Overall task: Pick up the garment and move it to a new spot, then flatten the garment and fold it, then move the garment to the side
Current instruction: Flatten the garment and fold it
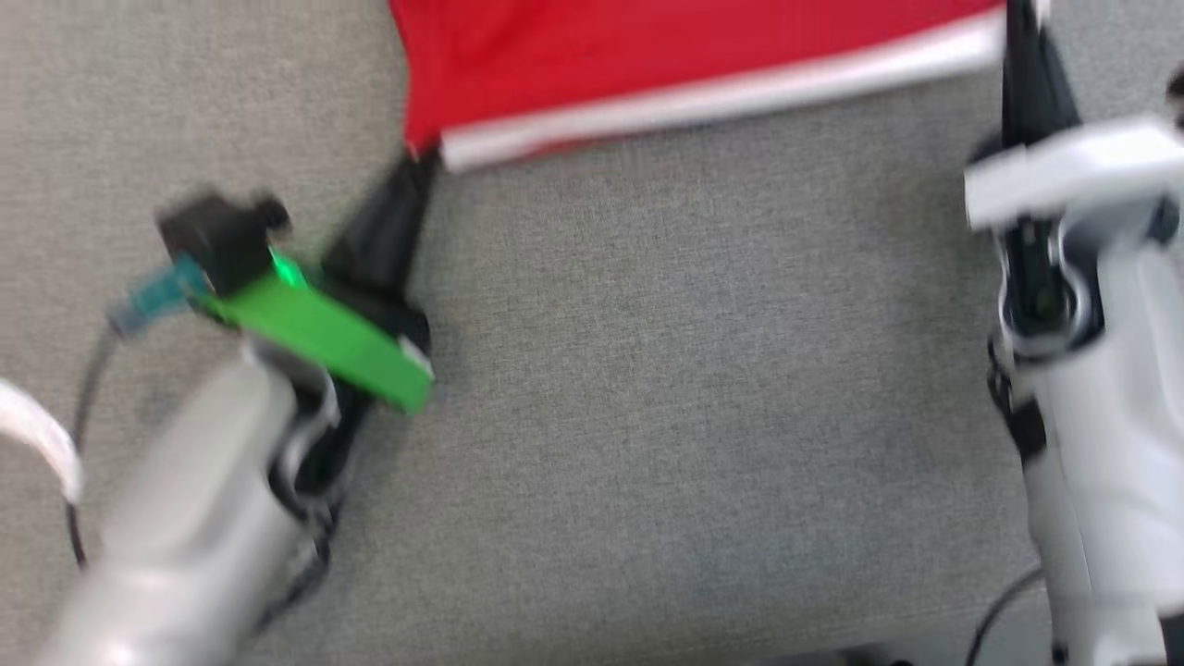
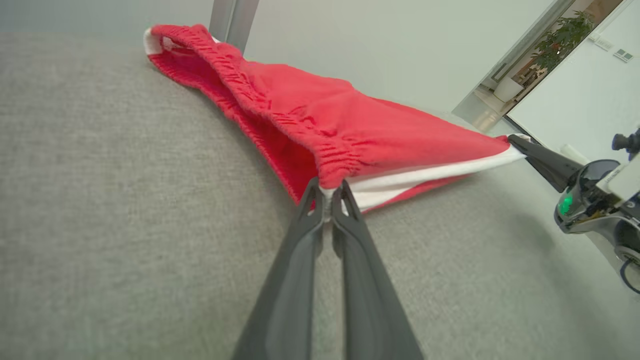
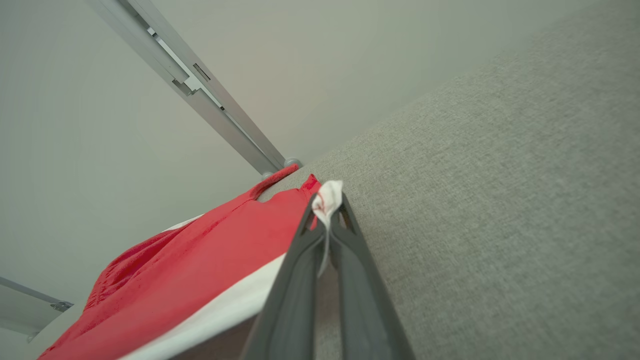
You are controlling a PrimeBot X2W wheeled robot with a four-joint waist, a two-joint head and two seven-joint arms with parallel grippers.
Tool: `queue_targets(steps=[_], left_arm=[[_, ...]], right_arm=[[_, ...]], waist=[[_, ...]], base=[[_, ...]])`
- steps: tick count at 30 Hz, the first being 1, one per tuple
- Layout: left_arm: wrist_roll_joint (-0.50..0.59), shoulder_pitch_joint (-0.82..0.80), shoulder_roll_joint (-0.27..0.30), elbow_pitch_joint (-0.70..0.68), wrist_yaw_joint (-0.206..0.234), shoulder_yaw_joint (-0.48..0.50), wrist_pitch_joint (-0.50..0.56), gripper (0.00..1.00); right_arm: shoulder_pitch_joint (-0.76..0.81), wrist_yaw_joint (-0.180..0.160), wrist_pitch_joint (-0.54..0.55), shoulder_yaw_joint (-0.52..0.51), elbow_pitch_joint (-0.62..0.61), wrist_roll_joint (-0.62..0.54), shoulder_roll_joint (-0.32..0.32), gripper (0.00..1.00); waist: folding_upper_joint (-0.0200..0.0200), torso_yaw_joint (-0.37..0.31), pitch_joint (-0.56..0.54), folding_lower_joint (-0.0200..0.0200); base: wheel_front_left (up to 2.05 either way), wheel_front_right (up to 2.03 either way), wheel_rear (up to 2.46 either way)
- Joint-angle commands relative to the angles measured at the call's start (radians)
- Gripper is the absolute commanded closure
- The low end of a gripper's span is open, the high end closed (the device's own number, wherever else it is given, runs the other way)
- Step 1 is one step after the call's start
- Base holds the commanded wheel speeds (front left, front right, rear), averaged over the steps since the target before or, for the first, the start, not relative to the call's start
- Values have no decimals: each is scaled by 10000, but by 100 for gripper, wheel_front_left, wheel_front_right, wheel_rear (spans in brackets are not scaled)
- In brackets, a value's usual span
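The left gripper (image 2: 327, 194) has its two dark fingers pressed together on the gathered waistband corner of the red garment (image 2: 350, 120), with red cloth and a white stripe pinched at the tips. The right gripper (image 3: 327, 202) is likewise clamped on a bunched, white-edged corner. The garment is drawn taut between the two claws and spreads away beyond their fingertips over the grey cloth surface (image 1: 703, 388). A green bracket (image 1: 324, 338) sits just behind the left claw's fingers.

Grey woven tabletop (image 1: 703, 388), a metal post (image 2: 234, 20) at its far edge, a potted plant (image 2: 565, 42) (small, far off)
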Motion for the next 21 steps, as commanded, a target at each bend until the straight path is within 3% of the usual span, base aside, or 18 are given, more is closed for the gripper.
queue_targets(steps=[1,6,13,17,21], left_arm=[[229,924,4,-237,-10,157,-51,100],[171,4072,-364,-1069,264,273,-42,100],[-288,7557,-329,-2643,1137,368,-60,100],[-657,8224,-234,-3619,1309,315,93,100],[-617,7809,-207,-4013,1314,197,504,100]], right_arm=[[940,-19,109,-83,-529,242,-189,100],[4099,-21,728,-522,-2185,864,-522,100],[8036,-32,1841,-1478,-4614,1293,-574,100],[9156,-32,2421,-2085,-5954,1445,-312,100],[8766,-29,2962,-2322,-6526,1239,-100,100]], waist=[[0,176,-1187,-1],[0,255,-2867,-1],[0,531,-4404,-1],[0,773,-4357,-1],[0,949,-3946,-1]], base=[[0,0,0],[0,0,0],[0,0,0],[0,0,0],[0,0,0]])
